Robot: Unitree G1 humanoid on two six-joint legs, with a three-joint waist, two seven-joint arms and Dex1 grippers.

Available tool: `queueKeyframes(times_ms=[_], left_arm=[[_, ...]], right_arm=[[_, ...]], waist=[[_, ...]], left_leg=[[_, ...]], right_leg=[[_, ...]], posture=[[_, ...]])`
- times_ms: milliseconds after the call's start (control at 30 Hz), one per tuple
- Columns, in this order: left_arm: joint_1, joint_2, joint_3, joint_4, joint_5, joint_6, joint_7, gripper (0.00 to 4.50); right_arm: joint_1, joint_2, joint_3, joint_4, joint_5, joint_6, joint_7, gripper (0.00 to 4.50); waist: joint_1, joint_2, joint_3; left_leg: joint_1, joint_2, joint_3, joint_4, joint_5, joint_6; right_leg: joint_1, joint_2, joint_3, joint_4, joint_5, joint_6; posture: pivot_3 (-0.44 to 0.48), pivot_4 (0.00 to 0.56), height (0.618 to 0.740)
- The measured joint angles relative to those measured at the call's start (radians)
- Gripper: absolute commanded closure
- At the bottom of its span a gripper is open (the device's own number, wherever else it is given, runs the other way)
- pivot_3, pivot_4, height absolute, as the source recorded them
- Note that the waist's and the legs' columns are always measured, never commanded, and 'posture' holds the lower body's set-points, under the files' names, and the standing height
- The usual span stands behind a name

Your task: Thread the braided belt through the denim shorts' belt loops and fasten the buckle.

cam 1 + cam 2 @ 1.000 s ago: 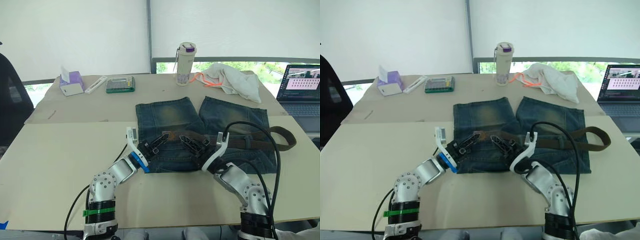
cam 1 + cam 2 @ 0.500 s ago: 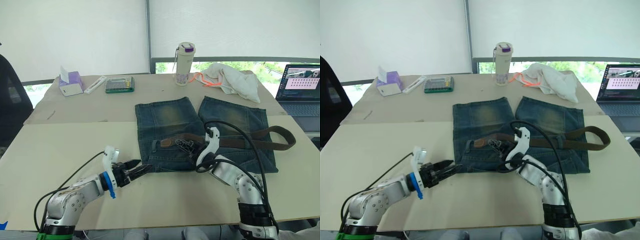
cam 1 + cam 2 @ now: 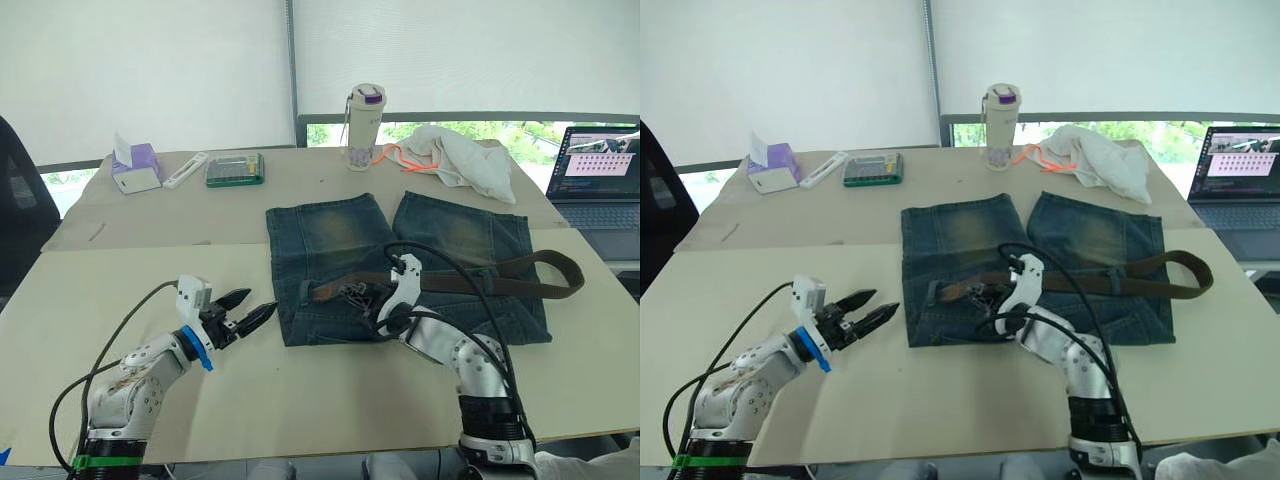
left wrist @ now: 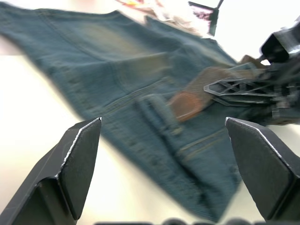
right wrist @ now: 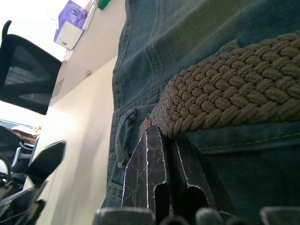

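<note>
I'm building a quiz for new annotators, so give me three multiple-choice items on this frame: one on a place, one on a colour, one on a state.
1. Where do the denim shorts lie?
A. flat on the table
B. on the laptop
C. on the chair

2. What colour is the braided belt?
A. white
B. brown
C. red

3. How are the left gripper fingers?
A. shut on the belt
B. shut on the shorts
C. open, holding nothing

Answers:
1. A: the shorts are spread on the table, nearer than the bottle.
2. B: the strap across the waistband is brown.
3. C: the fingers stand apart over bare table beside the shorts, while the right gripper sits at the belt's end.
</note>
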Motion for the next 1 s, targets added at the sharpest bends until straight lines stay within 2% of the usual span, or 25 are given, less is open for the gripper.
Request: queueKeyframes(times_ms=[200, 400, 633, 800, 867, 1000], left_arm=[[-0.020, -0.057, -0.002, 0.030, 0.044, -0.041, 0.035, 0.04], [-0.019, -0.065, -0.005, 0.034, 0.072, -0.045, 0.035, 0.04], [-0.018, -0.097, -0.001, 0.034, 0.073, -0.045, 0.044, 0.04], [-0.019, -0.143, 0.006, 0.034, 0.059, -0.034, 0.077, 0.04], [-0.021, -0.160, 0.022, 0.034, 0.043, -0.020, 0.098, 0.04], [-0.040, -0.204, 0.068, 0.035, -0.027, 0.048, 0.158, 0.04]], right_arm=[[-0.045, 0.066, 0.008, 0.054, -0.016, 0.019, 0.013, 4.50], [-0.069, 0.095, 0.013, 0.095, -0.036, 0.034, 0.045, 4.50], [-0.101, 0.107, 0.036, 0.144, -0.107, 0.040, 0.108, 4.50], [-0.117, 0.153, 0.068, 0.191, -0.199, -0.029, 0.194, 4.50], [-0.127, 0.199, 0.046, 0.227, -0.201, -0.051, 0.209, 4.50], [-0.150, 0.199, 0.002, 0.281, -0.165, -0.065, 0.209, 4.50]], waist=[[-0.011, 0.000, 0.000], [-0.017, -0.001, -0.001], [-0.019, -0.002, -0.002], [-0.024, -0.004, -0.003], [-0.027, -0.004, -0.003], [-0.019, -0.004, -0.003]], left_leg=[[0.000, 0.001, 0.000, 0.000, 0.000, 0.000], [-0.001, 0.002, 0.005, -0.001, 0.000, 0.000], [0.000, 0.004, 0.007, -0.001, 0.000, 0.000], [0.000, 0.007, 0.009, -0.001, 0.000, 0.000], [0.000, 0.008, 0.009, -0.001, 0.000, 0.000], [0.001, 0.008, 0.008, 0.000, 0.000, 0.000]], right_leg=[[-0.002, 0.000, 0.000, 0.001, 0.000, -0.001], [-0.011, 0.000, 0.000, 0.011, 0.001, -0.002], [-0.012, 0.001, -0.001, 0.011, 0.002, -0.003], [-0.013, 0.003, -0.002, 0.012, 0.002, -0.003], [-0.014, 0.004, -0.002, 0.012, 0.002, -0.004], [-0.013, 0.003, -0.003, 0.012, 0.004, -0.007]], posture=[[0.000, 0.150, 0.740], [0.000, 0.150, 0.740], [0.000, 0.150, 0.740], [0.000, 0.150, 0.740], [0.000, 0.150, 0.740], [0.000, 0.150, 0.740]])
